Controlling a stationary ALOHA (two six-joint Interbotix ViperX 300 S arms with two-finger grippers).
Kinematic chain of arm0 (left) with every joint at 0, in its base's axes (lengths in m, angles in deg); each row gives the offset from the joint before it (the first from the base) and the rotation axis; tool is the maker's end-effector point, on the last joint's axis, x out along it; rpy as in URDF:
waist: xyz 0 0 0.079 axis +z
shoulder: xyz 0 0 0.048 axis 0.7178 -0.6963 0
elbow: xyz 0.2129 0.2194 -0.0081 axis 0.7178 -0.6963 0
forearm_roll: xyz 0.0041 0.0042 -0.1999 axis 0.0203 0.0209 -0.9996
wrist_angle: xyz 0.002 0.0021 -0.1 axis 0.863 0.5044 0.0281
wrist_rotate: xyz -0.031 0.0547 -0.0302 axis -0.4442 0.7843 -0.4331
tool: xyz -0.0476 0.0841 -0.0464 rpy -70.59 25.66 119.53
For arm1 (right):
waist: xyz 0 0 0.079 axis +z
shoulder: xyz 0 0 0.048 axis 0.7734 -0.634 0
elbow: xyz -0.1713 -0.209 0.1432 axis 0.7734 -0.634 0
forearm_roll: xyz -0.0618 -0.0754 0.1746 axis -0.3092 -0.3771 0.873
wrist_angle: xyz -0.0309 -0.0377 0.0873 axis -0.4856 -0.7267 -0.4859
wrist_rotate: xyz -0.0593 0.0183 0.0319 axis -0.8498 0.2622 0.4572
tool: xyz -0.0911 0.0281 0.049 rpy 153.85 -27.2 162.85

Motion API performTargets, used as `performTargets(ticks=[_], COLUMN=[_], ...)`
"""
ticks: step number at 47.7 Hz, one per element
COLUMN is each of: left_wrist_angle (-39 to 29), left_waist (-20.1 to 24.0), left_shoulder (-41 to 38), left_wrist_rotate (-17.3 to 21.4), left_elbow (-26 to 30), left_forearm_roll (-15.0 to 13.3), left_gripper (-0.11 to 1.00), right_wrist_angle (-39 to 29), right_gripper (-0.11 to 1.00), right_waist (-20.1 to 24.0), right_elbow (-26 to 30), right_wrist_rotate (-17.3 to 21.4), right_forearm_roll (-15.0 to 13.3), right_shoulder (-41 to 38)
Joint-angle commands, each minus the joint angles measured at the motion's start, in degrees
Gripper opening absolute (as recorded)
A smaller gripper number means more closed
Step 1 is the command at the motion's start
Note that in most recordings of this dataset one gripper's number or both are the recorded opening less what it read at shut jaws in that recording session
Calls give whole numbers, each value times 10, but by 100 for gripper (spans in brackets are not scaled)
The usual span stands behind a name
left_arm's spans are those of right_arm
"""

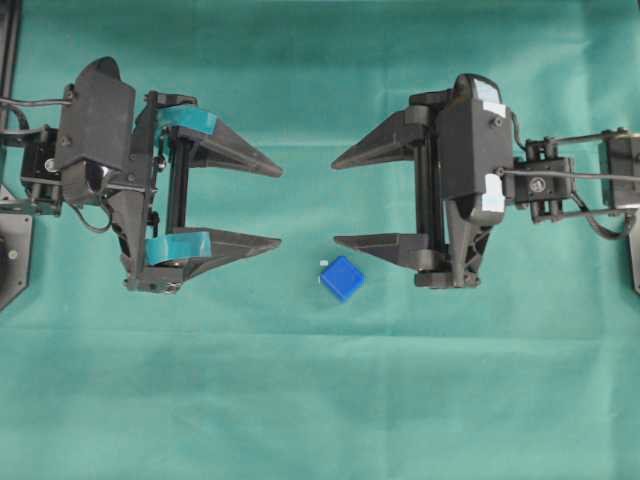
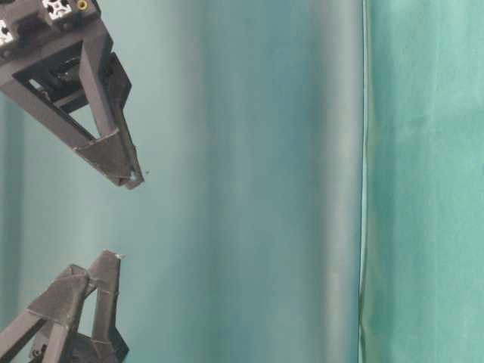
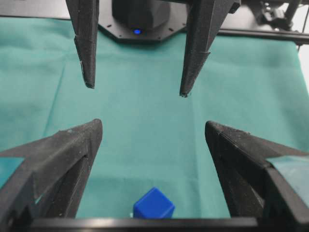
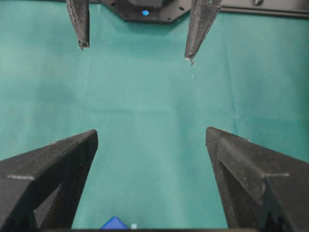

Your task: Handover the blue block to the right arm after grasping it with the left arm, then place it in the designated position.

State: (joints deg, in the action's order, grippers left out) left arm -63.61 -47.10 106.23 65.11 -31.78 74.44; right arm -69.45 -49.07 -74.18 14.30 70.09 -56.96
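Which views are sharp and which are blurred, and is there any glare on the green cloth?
Overhead view: sharp, even light, no glare on the green cloth, soft shadow beside the blue block. Table-level view: cloth blurred into smooth bands. Both wrist views: clear, near fingers slightly soft.

Light: you get bright, even light with soft shadows on the green cloth (image 1: 320,400).
Focus: your table-level view blurs behind; near fingers (image 3: 58,164) soften.

One camera looks straight down on both arms. A low one sits close, turned sideways. Each wrist camera peers forward between its own fingers at the opposite end effector (image 3: 136,89); both catch the block (image 3: 153,204).
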Motion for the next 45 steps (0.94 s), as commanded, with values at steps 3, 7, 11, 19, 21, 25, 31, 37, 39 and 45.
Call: performTargets(ticks=[3, 7, 11, 19, 21, 25, 31, 37, 39, 45], left_wrist_angle=[3, 3, 3, 3, 3, 3, 3, 3, 3, 3], left_waist=[-2, -2, -2, -2, -2, -2, -2, -2, -2, -2], left_shoulder=[7, 7, 7, 7, 7, 7, 9, 9, 9, 9], left_wrist_rotate=[-1, -1, -1, -1, 0, 0, 0, 0, 0, 0], left_elbow=[8, 8, 8, 7, 7, 7, 7, 6, 6, 6], left_forearm_roll=[1, 1, 1, 1, 1, 1, 1, 1, 1, 1], left_gripper=[100, 100, 100, 100, 100, 100, 100, 100, 100, 100], right_wrist_angle=[5, 14, 31, 48, 54, 60, 66, 70, 71, 74], right_gripper=[88, 88, 88, 88, 88, 88, 88, 88, 88, 88], right_waist=[0, -2, -5, -11, -12, -13, -16, -19, -20, -21], right_elbow=[8, -1, -14, -36, -41, -47, -54, -57, -57, -58], right_wrist_rotate=[2, 3, 5, 8, 8, 8, 8, 8, 8, 8], right_forearm_roll=[-1, -1, -1, -1, -1, -1, -1, -1, -1, -1], right_shoulder=[20, 33, 50, 78, 84, 92, 97, 96, 97, 96])
